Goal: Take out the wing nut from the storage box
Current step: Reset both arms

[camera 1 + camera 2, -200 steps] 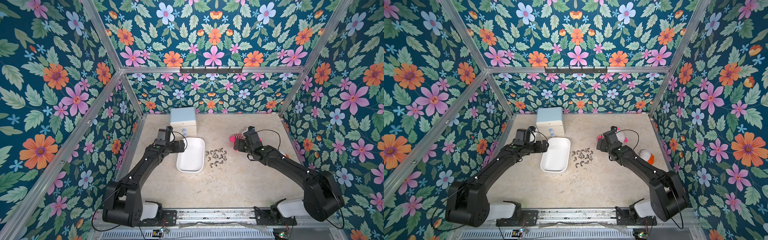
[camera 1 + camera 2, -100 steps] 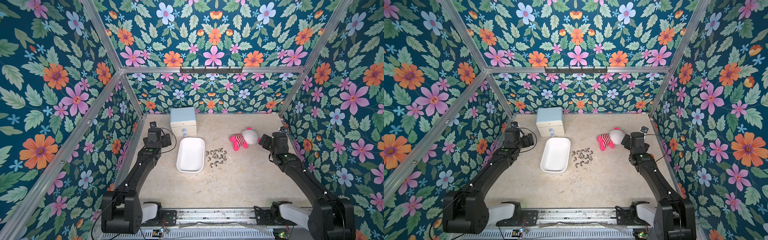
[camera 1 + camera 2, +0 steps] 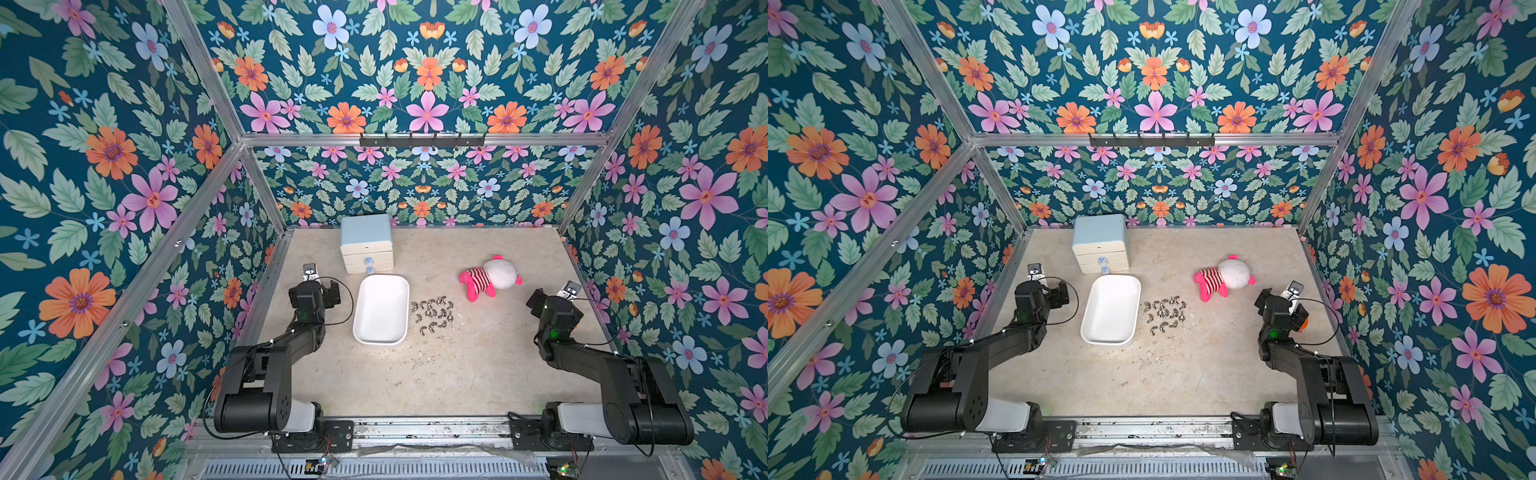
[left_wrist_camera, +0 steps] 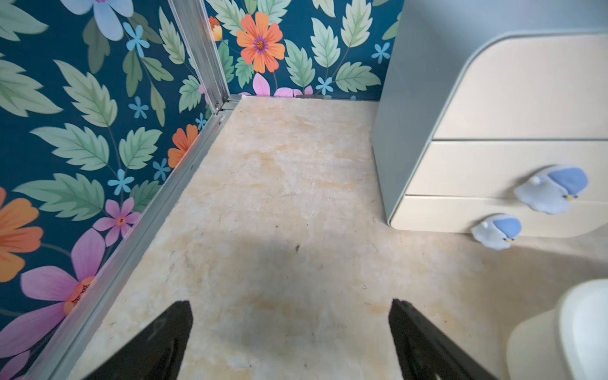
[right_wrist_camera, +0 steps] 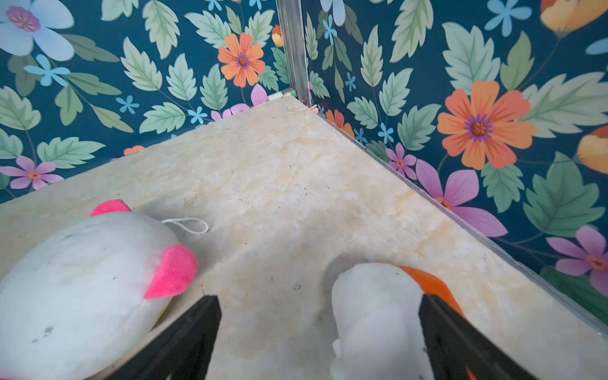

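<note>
L arm (image 3: 299,332) & R arm (image 3: 582,353) both bent at elbow, forearms reaching fwd, wrists low and well apart. L gripper (image 4: 289,304) jaws spread wide, empty; R gripper (image 5: 319,298) jaws likewise wide, gripping nothing

Two matte black jointed arms, left arm (image 3: 301,334) and right arm (image 3: 582,355), made of boxy links and thick round joint housings dotted with small screw heads, each rising from a rounded white base shell (image 3: 299,415) bolted to a black mounting plate (image 3: 334,436). Thin black cable (image 3: 352,300) looping out beside each wrist, a small green light (image 3: 304,316) glowing on each wrist housing, and a little grey camera block (image 3: 309,272) with a dark lens at each tip. In the wrist views, plain black wedge-shaped fingers on the left gripper (image 4: 290,302) and the right gripper (image 5: 317,297), tapering to blunt tips
</note>
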Controlling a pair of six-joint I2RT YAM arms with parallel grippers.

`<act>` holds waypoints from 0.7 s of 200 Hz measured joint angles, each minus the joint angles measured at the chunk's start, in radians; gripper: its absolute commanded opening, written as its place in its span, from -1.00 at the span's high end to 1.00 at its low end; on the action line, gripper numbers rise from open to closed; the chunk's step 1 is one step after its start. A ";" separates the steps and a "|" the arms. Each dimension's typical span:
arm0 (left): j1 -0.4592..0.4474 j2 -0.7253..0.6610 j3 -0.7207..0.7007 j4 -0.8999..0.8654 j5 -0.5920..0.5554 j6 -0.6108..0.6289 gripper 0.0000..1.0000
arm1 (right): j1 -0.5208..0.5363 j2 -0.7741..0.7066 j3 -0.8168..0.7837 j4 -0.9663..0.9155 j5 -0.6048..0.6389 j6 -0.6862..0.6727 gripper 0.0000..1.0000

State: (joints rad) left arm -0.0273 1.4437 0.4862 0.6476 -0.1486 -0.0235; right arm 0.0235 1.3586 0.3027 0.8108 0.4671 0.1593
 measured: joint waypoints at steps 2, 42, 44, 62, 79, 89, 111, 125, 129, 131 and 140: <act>0.001 0.002 -0.002 0.003 0.001 0.000 -0.99 | 0.000 0.002 -0.003 0.012 -0.003 -0.001 -0.99; 0.008 0.013 -0.098 0.181 0.047 0.001 -0.99 | 0.000 0.038 -0.087 0.212 -0.048 -0.031 -0.99; 0.008 0.018 -0.104 0.192 0.049 0.002 -0.99 | 0.000 0.038 -0.089 0.219 -0.048 -0.032 -0.99; 0.014 0.071 -0.159 0.296 0.071 0.004 -0.99 | 0.000 0.039 -0.126 0.312 -0.082 -0.049 -0.99; 0.014 0.123 -0.207 0.401 0.081 0.007 -0.99 | 0.000 0.079 -0.177 0.421 -0.097 -0.057 -0.99; 0.014 0.148 -0.221 0.457 0.097 0.013 -0.99 | 0.000 0.089 -0.190 0.433 -0.099 -0.060 -0.99; 0.014 0.149 -0.213 0.502 0.137 0.030 -0.99 | 0.000 0.092 -0.190 0.498 -0.105 -0.068 -0.99; 0.013 0.148 -0.211 0.525 0.151 0.034 -0.99 | 0.000 0.088 -0.188 0.501 -0.117 -0.071 -0.99; 0.013 0.148 -0.210 0.528 0.150 0.033 -0.99 | 0.000 0.088 -0.188 0.505 -0.119 -0.071 -0.99; 0.013 0.148 -0.209 0.528 0.150 0.033 -0.99 | 0.000 0.088 -0.188 0.507 -0.119 -0.072 -0.99; 0.013 0.150 -0.203 0.525 0.142 0.033 -0.99 | 0.000 0.090 -0.188 0.517 -0.119 -0.072 -0.99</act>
State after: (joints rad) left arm -0.0139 1.5932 0.2836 1.1721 -0.0063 0.0093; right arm 0.0235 1.4487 0.1143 1.3273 0.3481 0.0875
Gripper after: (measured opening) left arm 0.996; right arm 0.993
